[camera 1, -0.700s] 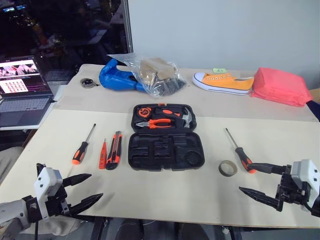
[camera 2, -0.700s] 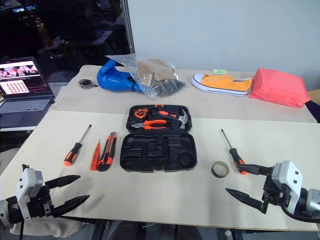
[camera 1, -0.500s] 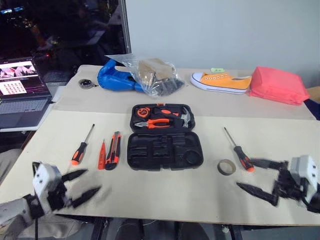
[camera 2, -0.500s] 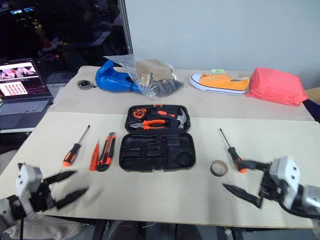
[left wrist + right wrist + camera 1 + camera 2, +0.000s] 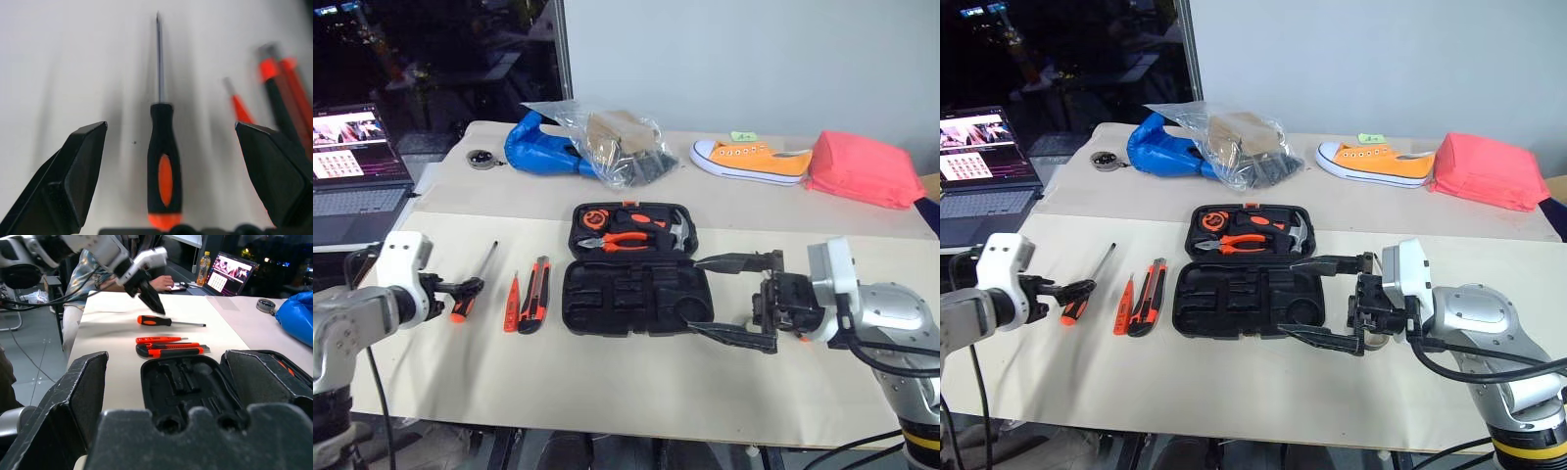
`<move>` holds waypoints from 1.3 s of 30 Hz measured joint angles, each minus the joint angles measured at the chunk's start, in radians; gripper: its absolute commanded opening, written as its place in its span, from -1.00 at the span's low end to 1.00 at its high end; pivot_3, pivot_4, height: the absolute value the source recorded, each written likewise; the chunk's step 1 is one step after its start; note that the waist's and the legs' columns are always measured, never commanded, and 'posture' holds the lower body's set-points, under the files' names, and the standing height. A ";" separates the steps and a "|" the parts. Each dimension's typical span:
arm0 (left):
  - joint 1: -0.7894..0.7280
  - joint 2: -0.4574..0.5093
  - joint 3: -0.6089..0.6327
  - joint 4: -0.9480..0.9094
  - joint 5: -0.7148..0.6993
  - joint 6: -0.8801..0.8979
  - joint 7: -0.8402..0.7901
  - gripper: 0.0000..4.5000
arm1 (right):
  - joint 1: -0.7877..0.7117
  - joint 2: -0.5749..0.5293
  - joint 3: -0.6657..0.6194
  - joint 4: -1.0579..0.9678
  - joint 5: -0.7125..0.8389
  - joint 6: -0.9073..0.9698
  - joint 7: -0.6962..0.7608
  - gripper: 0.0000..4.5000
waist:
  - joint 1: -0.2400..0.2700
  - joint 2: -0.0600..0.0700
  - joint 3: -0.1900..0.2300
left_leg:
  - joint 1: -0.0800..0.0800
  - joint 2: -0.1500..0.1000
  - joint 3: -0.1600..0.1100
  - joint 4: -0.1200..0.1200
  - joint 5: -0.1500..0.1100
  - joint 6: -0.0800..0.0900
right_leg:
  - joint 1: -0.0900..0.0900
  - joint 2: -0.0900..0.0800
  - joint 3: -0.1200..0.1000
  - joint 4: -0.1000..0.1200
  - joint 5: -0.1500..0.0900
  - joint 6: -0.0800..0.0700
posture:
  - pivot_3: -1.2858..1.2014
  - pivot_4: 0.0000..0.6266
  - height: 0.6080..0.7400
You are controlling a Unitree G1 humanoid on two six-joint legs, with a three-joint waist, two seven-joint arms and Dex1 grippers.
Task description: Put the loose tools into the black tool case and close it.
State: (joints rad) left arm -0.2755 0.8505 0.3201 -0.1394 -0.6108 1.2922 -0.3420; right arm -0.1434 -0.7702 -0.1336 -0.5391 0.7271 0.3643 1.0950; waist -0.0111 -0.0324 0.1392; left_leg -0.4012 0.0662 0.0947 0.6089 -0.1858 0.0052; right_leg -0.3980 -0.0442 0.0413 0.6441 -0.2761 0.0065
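1. The left arm reached in low from the desk's [image 5: 607, 382] left edge, its left pincer [image 5: 460, 288] angled forward and down at the handle end of the left screwdriver [image 5: 474, 284].
2. In the left wrist view that pincer's two black fingers [image 5: 68, 181] stood wide apart, one on each side of the orange-black handle, clear of it and gripping nothing.
3. The right arm bent across the front of the desk, with the right pincer [image 5: 724, 299] pointing level toward the robot's left.
4. Its fingers were spread far apart and empty, hanging at the right end of the black tool case [image 5: 636, 294]; whether the near finger touched the case I cannot tell.
5. The case lay open mid-desk, with its near half bare and pliers [image 5: 625, 240] and a hammer [image 5: 674, 231] in the far half.
6. Between the left screwdriver and the case lay the tester screwdriver [image 5: 513, 302] and the utility knife [image 5: 537, 293], side by side.
7. The second screwdriver and the tape ring could not be made out behind the right arm.
8. A blue bag [image 5: 543, 152], an orange shoe [image 5: 749, 160] and a pink pouch [image 5: 862, 168] sat along the far edge.
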 measured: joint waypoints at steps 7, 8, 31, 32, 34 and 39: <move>-0.050 0.007 -0.068 0.088 0.069 -0.021 -0.030 -0.37 | 0.037 0.000 -0.007 0.022 -0.021 -0.034 0.026 1.00 | 0.001 0.002 -0.001 | -0.005 -0.001 0.000 0.002 0.000 0.000 | -0.006 0.001 0.000 0.004 -0.001 -0.001 | 0.03 -0.52 1.00; -0.045 0.007 -0.069 0.087 0.070 -0.025 -0.037 -0.47 | 0.040 0.000 -0.007 0.022 -0.022 -0.036 0.025 1.00 | 0.000 0.002 -0.001 | -0.005 -0.001 0.000 0.002 0.000 0.000 | -0.006 0.000 0.001 0.004 -0.001 -0.001 | 0.03 -0.52 1.00; -0.612 -0.096 -0.882 0.278 0.435 -0.751 -0.838 -0.66 | 0.404 0.006 -0.367 -0.005 -0.034 -0.071 -0.027 1.00 | 0.009 0.007 -0.004 | -0.005 -0.007 -0.008 0.015 -0.001 0.003 | 0.003 0.009 0.003 0.003 -0.001 0.002 | 0.03 -0.52 1.00; -0.632 -0.119 -0.899 0.358 0.478 -0.805 -0.852 -0.66 | 0.410 0.007 -0.373 -0.008 -0.034 -0.071 -0.028 1.00 | 0.005 0.007 -0.004 | -0.005 -0.007 -0.009 0.015 -0.002 0.004 | 0.003 0.009 0.004 0.003 -0.001 0.002 | 0.03 -0.52 1.00; -0.673 -0.169 -0.917 0.480 0.532 -0.881 -0.867 -0.66 | 0.419 0.007 -0.378 -0.016 -0.033 -0.071 -0.032 1.00 | 0.006 0.007 -0.004 | -0.006 -0.007 -0.010 0.016 -0.002 0.004 | 0.003 0.009 0.003 0.003 -0.001 0.002 | 0.03 -0.52 1.00; -0.758 -0.256 -0.932 0.675 0.640 -1.052 -0.911 -0.66 | 0.440 0.014 -0.389 -0.069 -0.018 -0.071 -0.055 1.00 | 0.007 0.007 -0.004 | -0.007 -0.008 -0.010 0.017 -0.004 0.007 | 0.004 0.009 0.003 0.002 -0.002 0.003 | 0.03 -0.52 1.00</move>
State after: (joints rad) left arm -1.0333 0.5945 -0.6117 0.5352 0.0297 0.2400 -1.2531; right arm 0.2963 -0.7565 -0.5228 -0.6077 0.7091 0.2936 1.0403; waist -0.0045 -0.0250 0.1355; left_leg -0.4081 0.0583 0.0845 0.6260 -0.1894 0.0124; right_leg -0.3935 -0.0355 0.0446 0.6465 -0.2779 0.0091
